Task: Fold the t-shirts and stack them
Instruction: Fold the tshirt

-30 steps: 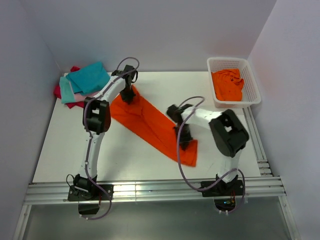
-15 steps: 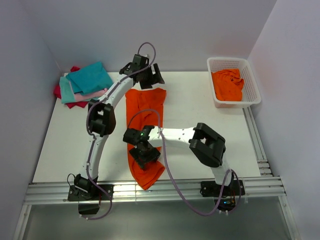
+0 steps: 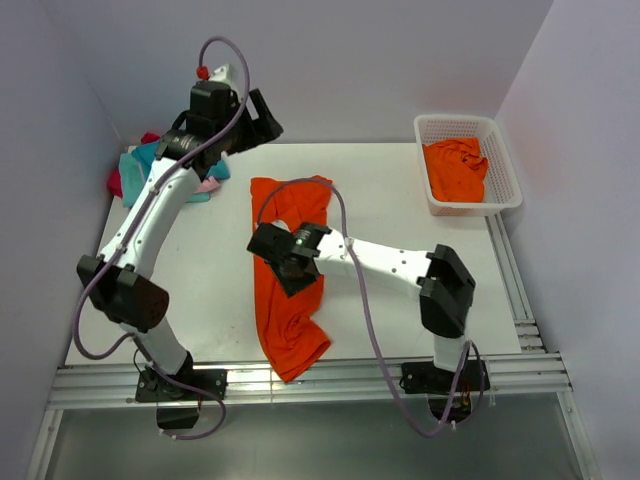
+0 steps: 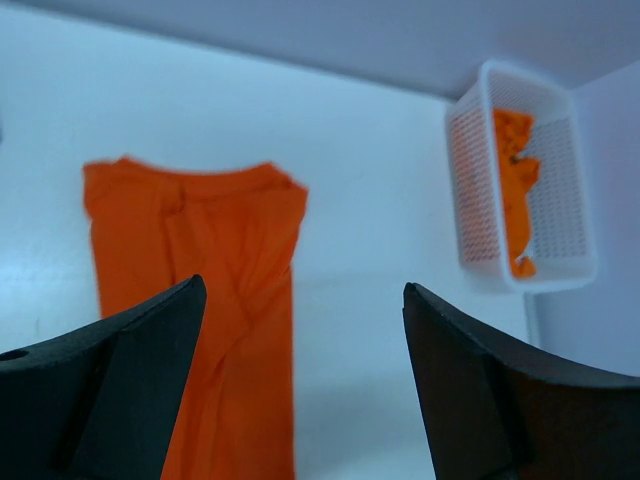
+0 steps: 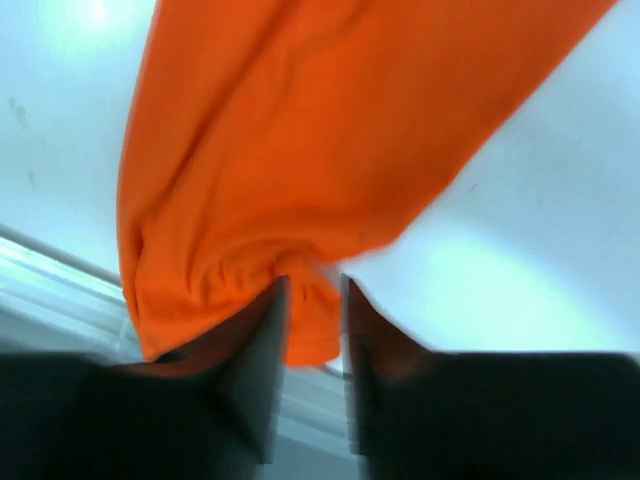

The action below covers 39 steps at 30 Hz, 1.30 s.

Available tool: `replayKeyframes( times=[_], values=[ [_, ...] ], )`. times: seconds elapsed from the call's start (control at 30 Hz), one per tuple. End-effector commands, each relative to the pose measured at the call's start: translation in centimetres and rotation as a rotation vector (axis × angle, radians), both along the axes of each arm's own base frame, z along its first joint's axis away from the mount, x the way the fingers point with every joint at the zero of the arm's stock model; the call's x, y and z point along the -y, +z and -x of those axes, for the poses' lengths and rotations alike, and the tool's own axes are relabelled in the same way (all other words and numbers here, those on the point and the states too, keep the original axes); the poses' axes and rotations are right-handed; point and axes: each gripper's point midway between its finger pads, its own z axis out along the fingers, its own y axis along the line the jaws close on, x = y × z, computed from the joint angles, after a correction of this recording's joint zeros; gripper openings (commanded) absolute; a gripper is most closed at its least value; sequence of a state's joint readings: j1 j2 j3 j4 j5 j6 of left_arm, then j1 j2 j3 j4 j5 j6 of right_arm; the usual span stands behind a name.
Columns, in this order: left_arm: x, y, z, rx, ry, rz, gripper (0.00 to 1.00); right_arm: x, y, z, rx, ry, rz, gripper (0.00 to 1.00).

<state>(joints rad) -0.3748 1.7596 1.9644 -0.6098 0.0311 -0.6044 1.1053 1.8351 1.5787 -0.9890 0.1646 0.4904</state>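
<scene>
An orange t-shirt, folded into a long strip, lies on the white table from the back middle to the front edge. My right gripper sits low over its middle. In the right wrist view its jaws are nearly together with nothing pinched between them. My left gripper is raised above the table's back left, open and empty. Its wrist view looks down past the fingers at the shirt's far end. Folded teal, pink and crimson shirts lie stacked at the back left.
A white lattice basket stands at the back right with a crumpled orange shirt inside, also seen in the left wrist view as the basket. Metal rails run along the front edge. Walls close in on three sides.
The shirt went from a diagonal stretch to lying lengthwise. My left gripper let go of its far end and rose back left. My right gripper opened, shifted to mid-shirt and narrowed above the fabric.
</scene>
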Motion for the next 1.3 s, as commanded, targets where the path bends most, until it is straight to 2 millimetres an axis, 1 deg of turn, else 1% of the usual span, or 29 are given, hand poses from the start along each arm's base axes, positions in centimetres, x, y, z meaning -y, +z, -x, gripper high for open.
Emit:
replayKeyframes(
  times=[0.0,0.03,0.07,0.1,0.13,0.17,0.2,0.23,0.27,0.3,0.33,0.4,0.5,0.6,0.67,0.7,0.73,0.8,0.87,0.93,0.97,1.0,1.03,1.07,1.13,1.17,1.2,1.23,1.27],
  values=[
    [-2.4,-6.3,3.1,-0.161,0.059,-0.115,0.85,-1.4,-2.0,-4.8,0.052,-0.024,0.045,0.3],
    [-3.0,-8.4,4.2,-0.212,0.074,-0.137,0.84,-2.1,-1.4,-6.6,0.068,-0.044,0.023,0.24],
    [-3.6,-7.6,5.4,-0.203,0.088,-0.122,0.84,-2.4,-2.0,-7.4,0.062,-0.043,0.027,0.18],
    [-3.9,-7.8,6.2,-0.211,0.092,-0.12,0.84,-2.5,-4.0,-8.3,0.037,-0.037,0.061,0.02],
    [-4.2,-9.2,7.2,-0.246,0.097,-0.122,0.83,-2.9,-3.8,-10.0,0.046,-0.061,0.042,0.0],
    [-4.6,-8.4,8.1,-0.231,0.102,-0.109,0.83,-2.8,-4.5,-10.7,0.037,-0.07,0.057,0.0],
    [-5.0,-9.5,9.0,-0.264,0.11,-0.117,0.82,-2.6,-6.6,-11.2,0.006,-0.071,0.092,0.0],
    [-5.1,-9.6,9.6,-0.269,0.11,-0.112,0.82,-3.1,-6.5,-12.2,0.006,-0.08,0.073,0.0],
    [-5.5,-9.0,10.4,-0.255,0.115,-0.106,0.82,-2.5,-7.1,-13.2,-0.005,-0.104,0.086,0.0],
    [-6.0,-9.8,11.2,-0.279,0.123,-0.119,0.82,-2.2,-8.5,-13.7,-0.023,-0.117,0.105,0.0],
    [-6.3,-10.0,11.6,-0.286,0.132,-0.125,0.81,-2.4,-8.7,-14.3,-0.027,-0.124,0.096,0.0],
    [-7.1,-9.6,12.6,-0.273,0.15,-0.13,0.81,-1.6,-10.2,-15.3,-0.056,-0.161,0.101,0.0],
    [-7.8,-10.1,14.1,-0.291,0.166,-0.127,0.8,-0.6,-11.5,-17.2,-0.087,-0.218,0.08,0.0],
    [-8.3,-11.2,15.8,-0.317,0.172,-0.122,0.8,-0.1,-11.7,-20.2,-0.093,-0.279,0.029,0.0],
    [-8.7,-11.4,16.7,-0.325,0.178,-0.118,0.8,-0.7,-10.4,-22.5,-0.078,-0.304,-0.059,0.0],
    [-8.9,-12.1,17.2,-0.342,0.182,-0.127,0.8,-0.2,-10.6,-23.7,-0.087,-0.335,-0.086,0.0],
    [-9.1,-12.5,17.6,-0.354,0.186,-0.13,0.79,-0.5,-9.1,-25.2,-0.054,-0.348,-0.132,0.0],
    [-9.5,-13.1,18.4,-0.374,0.19,-0.14,0.79,-0.4,-8.1,-27.2,-0.022,-0.386,-0.179,0.01],
    [-9.7,-13.2,18.9,-0.375,0.192,-0.141,0.79,-0.1,-5.9,-29.8,0.045,-0.423,-0.255,0.06],
    [-9.9,-13.4,19.1,-0.38,0.192,-0.15,0.79,0.1,-3.7,-31.0,0.071,-0.43,-0.327,0.39],
    [-9.9,-13.4,19.1,-0.38,0.191,-0.154,0.79,-0.2,-1.6,-31.8,0.113,-0.418,-0.377,0.69],
    [-10.0,-13.0,19.0,-0.371,0.193,-0.155,0.79,-0.2,-0.8,-31.9,0.125,-0.41,-0.396,0.83],
    [-10.0,-12.9,18.8,-0.368,0.193,-0.162,0.79,-0.2,0.0,-32.0,0.131,-0.404,-0.411,0.87],
    [-10.0,-12.8,18.6,-0.367,0.197,-0.168,0.79,-0.3,2.0,-31.9,0.154,-0.392,-0.437,0.89],
    [-9.8,-12.2,18.0,-0.35,0.193,-0.163,0.79,0.1,3.3,-31.0,0.153,-0.389,-0.445,0.89],
    [-9.4,-12.3,17.7,-0.358,0.185,-0.158,0.79,0.6,6.2,-30.3,0.18,-0.395,-0.473,0.89],
    [-9.2,-12.4,17.6,-0.361,0.178,-0.155,0.79,1.1,7.2,-29.7,0.188,-0.404,-0.475,0.89],
    [-9.0,-12.7,17.5,-0.367,0.174,-0.152,0.78,2.2,5.8,-28.3,0.151,-0.425,-0.433,0.89],
    [-8.8,-13.3,17.5,-0.382,0.168,-0.152,0.77,3.2,8.9,-27.1,0.19,-0.437,-0.46,0.88]
  ],
)
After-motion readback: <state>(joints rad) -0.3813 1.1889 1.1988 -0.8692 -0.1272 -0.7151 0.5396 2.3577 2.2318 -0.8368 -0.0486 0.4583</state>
